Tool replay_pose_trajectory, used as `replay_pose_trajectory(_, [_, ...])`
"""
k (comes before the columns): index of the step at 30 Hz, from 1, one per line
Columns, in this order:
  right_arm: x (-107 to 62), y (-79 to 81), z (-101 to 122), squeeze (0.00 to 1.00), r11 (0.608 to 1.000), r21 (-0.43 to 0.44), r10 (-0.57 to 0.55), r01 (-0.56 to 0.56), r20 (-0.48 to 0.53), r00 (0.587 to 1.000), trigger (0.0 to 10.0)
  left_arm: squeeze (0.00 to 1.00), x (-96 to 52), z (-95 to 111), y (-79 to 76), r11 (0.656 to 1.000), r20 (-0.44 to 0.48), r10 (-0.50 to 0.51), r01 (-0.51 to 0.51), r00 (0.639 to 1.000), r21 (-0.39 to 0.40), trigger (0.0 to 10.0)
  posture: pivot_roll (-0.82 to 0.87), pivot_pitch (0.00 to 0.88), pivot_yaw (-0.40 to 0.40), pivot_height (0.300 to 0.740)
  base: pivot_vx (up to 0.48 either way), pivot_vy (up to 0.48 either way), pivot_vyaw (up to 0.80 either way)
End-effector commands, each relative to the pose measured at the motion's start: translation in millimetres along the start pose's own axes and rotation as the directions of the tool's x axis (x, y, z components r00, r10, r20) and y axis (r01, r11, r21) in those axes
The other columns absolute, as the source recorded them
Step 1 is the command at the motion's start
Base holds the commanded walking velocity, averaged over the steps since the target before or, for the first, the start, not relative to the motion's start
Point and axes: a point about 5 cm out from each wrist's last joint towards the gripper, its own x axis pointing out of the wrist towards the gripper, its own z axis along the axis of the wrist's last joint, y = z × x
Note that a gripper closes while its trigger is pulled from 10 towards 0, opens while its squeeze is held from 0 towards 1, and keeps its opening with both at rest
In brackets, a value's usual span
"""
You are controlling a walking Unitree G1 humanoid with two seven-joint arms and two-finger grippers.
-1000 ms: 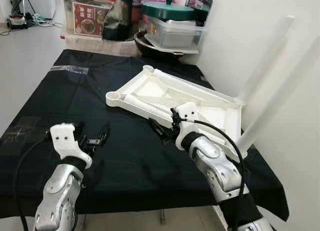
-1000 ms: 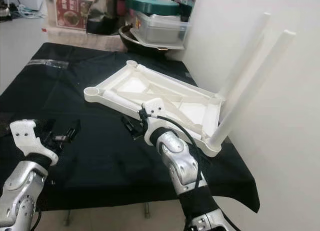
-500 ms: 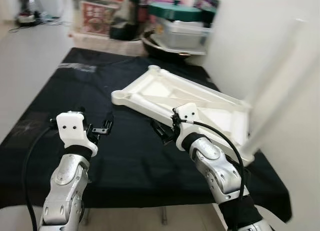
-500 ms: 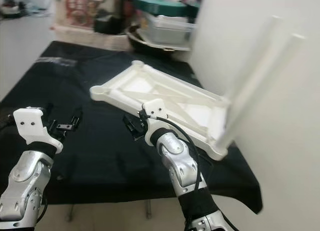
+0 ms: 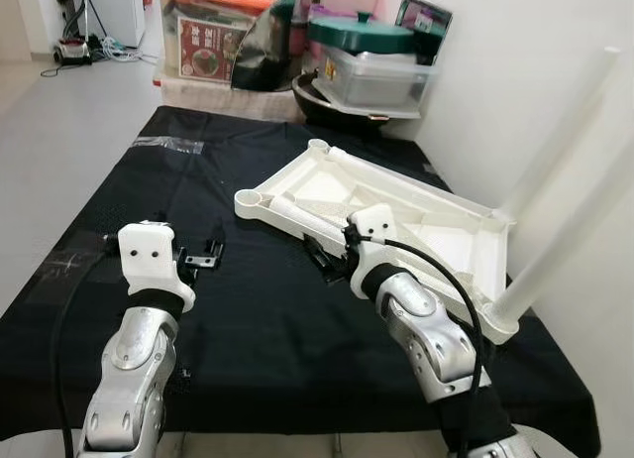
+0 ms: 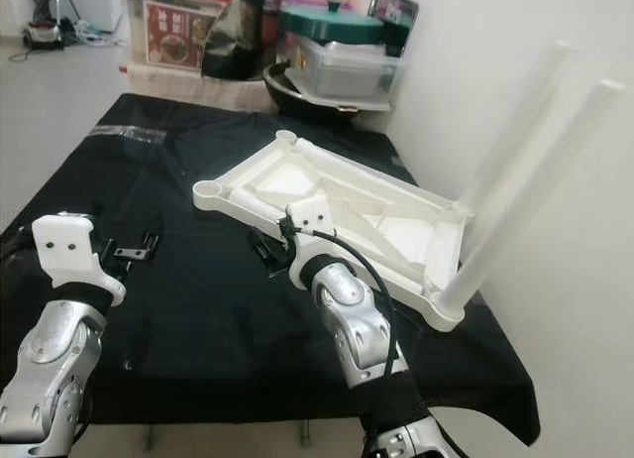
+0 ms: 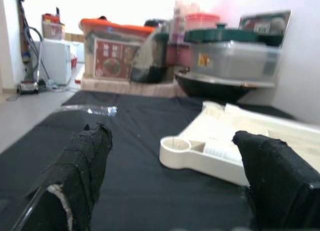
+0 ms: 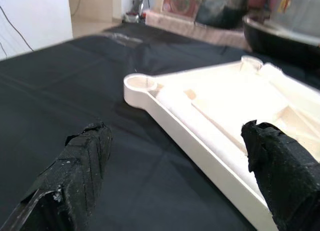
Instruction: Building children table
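The white children's table top (image 5: pixel 416 215) lies upside down on the black cloth. Two white legs (image 5: pixel 565 111) stand up from its right-hand corners. Its near left corner socket (image 5: pixel 248 196) is empty, and a white tube (image 5: pixel 297 215) lies along the near rim. My left gripper (image 5: pixel 201 259) hovers open over the cloth, left of that socket (image 7: pixel 176 143). My right gripper (image 5: pixel 322 260) is open too, just in front of the near rim, with the socket (image 8: pixel 136 83) ahead of its fingers (image 8: pixel 85 156). Neither gripper holds anything.
A black wok (image 5: pixel 347 93), a green-lidded tub (image 5: pixel 371 52) and storage boxes (image 5: pixel 208 42) crowd the far end of the cloth. A white wall (image 5: pixel 515 71) runs close along the right. A strip of clear tape (image 5: pixel 173 144) sits on the cloth's far left. Grey floor (image 5: pixel 59 111) lies to the left.
The camera has shifted, so the whole scene sits differently. My left gripper has risen slightly and moved a little forward toward the table top. The right gripper keeps its place by the rim.
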Motion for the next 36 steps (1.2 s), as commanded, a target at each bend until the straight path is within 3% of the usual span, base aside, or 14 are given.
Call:
replay_pose_trajectory(1, [-0.9, -5.6, -3, 0.0, 1.0, 0.004, -0.027, 0.027, -0.017, 0.999, 10.0, 0.0, -0.4, -4, -5.3, 1.0, -0.021, -0.028, 0.028, 0.999, 0.008, 10.0, 0.1, 0.0, -0.148, 0.74, 0.0, 0.0, 0.0])
replay_pose_trajectory(4, [-0.7, -5.1, -3, 0.0, 1.0, 0.004, -0.027, 0.027, -0.017, 0.999, 10.0, 0.0, -0.4, -4, -5.4, 1.0, -0.023, -0.028, 0.028, 0.999, 0.009, 10.0, 0.09, 0.0, -0.138, 0.74, 0.0, 0.0, 0.0])
replay_pose_trajectory(13, [1.6, 16.6, 16, 0.0, 0.997, -0.067, 0.042, -0.04, 0.032, 0.999, 10.0, 0.0, 10.3, -9, -16.7, 0.993, -0.036, -0.116, 0.116, 0.993, 0.004, 10.0, -0.07, 0.0, 0.029, 0.74, 0.08, 0.0, 0.0])
replay_pose_trajectory(21, [-1.4, 21.2, 10, 0.0, 0.994, -0.093, 0.063, -0.061, 0.018, 0.998, 10.0, 0.0, 14.2, -8, -22.6, 0.99, -0.027, -0.144, 0.144, 0.989, 0.003, 10.0, -0.05, 0.0, 0.025, 0.74, 0.202, 0.0, 0.0])
replay_pose_trajectory(26, [-0.8, 23.4, 7, 0.0, 0.992, -0.106, 0.072, -0.07, 0.008, 0.997, 10.0, 0.0, 9.9, -8, -19.1, 0.992, -0.033, -0.129, 0.129, 0.991, -0.003, 10.0, -0.02, 0.0, 0.003, 0.74, 0.0, 0.0, 0.79])
replay_pose_trajectory(36, [2.2, 20.8, 1, 0.0, 0.992, -0.095, 0.082, -0.082, -0.007, 0.997, 10.0, 0.0, 4.8, -6, -16.2, 0.994, -0.027, -0.107, 0.107, 0.994, 0.01, 10.0, 0.03, 0.0, -0.041, 0.74, 0.187, 0.0, 0.0])
